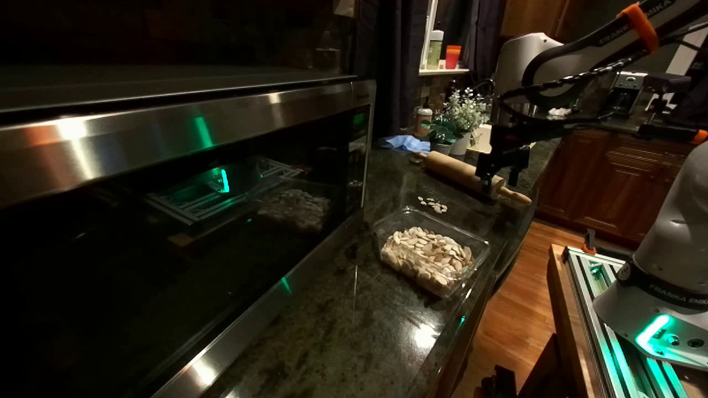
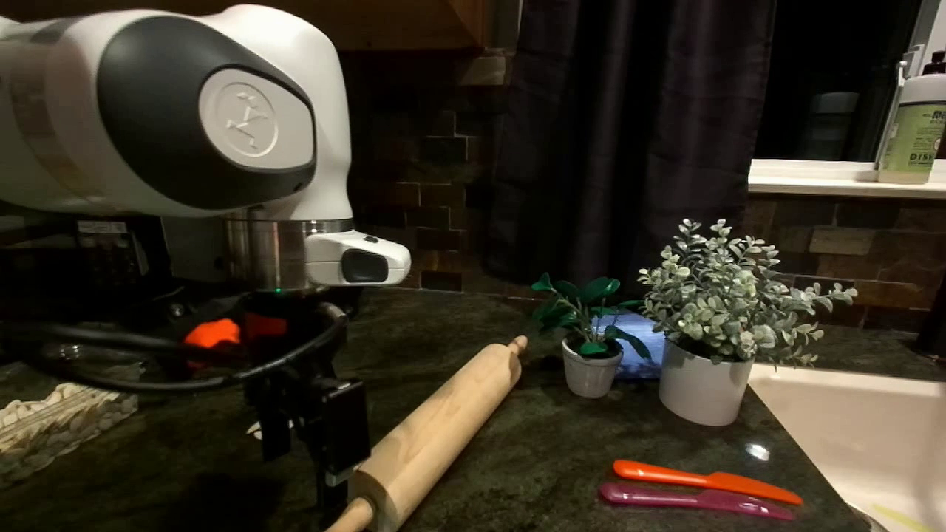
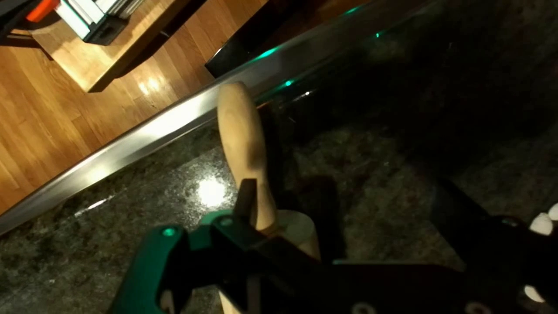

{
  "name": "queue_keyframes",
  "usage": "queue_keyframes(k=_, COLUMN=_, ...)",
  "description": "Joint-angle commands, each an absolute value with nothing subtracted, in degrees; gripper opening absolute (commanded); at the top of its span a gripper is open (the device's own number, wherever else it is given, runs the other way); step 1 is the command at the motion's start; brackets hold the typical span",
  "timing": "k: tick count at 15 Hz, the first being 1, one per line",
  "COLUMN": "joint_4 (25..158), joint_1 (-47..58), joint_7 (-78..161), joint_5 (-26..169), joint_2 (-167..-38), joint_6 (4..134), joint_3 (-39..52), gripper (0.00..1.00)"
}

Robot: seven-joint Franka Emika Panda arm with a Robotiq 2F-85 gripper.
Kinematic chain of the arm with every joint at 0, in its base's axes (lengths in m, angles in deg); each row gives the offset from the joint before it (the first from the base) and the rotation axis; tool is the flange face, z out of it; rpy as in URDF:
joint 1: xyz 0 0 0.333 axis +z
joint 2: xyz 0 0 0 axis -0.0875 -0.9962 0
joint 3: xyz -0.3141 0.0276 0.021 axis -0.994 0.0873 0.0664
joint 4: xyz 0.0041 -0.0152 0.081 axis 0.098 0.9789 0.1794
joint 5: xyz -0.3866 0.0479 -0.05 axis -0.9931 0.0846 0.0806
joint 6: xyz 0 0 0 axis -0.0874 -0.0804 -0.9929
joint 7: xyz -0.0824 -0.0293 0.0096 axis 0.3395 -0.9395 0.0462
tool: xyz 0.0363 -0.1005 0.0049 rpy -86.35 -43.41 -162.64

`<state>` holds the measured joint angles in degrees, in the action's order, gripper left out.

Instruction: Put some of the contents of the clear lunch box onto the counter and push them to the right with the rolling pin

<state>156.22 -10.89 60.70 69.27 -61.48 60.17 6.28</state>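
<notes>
Hanging with fingers spread, the claw (image 1: 500,181) is by one end of the rolling pin (image 1: 456,169). On the surface (image 1: 332,337), the clear lunch box (image 1: 451,231), contents (image 1: 428,251) heaped inside, shows whole only in an exterior view; an orange knife (image 2: 702,479) appears only in an exterior view.

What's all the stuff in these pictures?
rolling pin: 1, tan, counter
food: many bits, pale, box and counter
box: 1, clear, counter
counter: 1, dark, under box
plants: 2, green, by sink
knives: 2, orange and purple, by sink
sink: 1, white, beside plants
cloth (maybe): 1, blue, by plants
microwave: 1, black and silver, counter
bottles: 2+, mixed colours, windowsill and counter
cup: 1, red, windowsill
curtains: 2, dark, window
cabinets: several, brown, background
floor: 1, brown, below
arm: 1, white and black, over counter
gripper: 1, black, by rolling pin
</notes>
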Motion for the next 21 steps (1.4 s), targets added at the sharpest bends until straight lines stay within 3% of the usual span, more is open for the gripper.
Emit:
queue_keyframes(k=1, joint_4=157.0, joint_1=-11.6, joint_7=57.7, joint_5=67.8, joint_2=-60.8, joint_6=61.8, joint_3=5.2, gripper=1.0)
queue_keyframes(k=21, joint_4=156.3, joint_1=-11.9, joint_7=37.5, joint_5=66.3, joint_2=-66.8, joint_6=61.6, joint_3=-2.5, gripper=1.0)
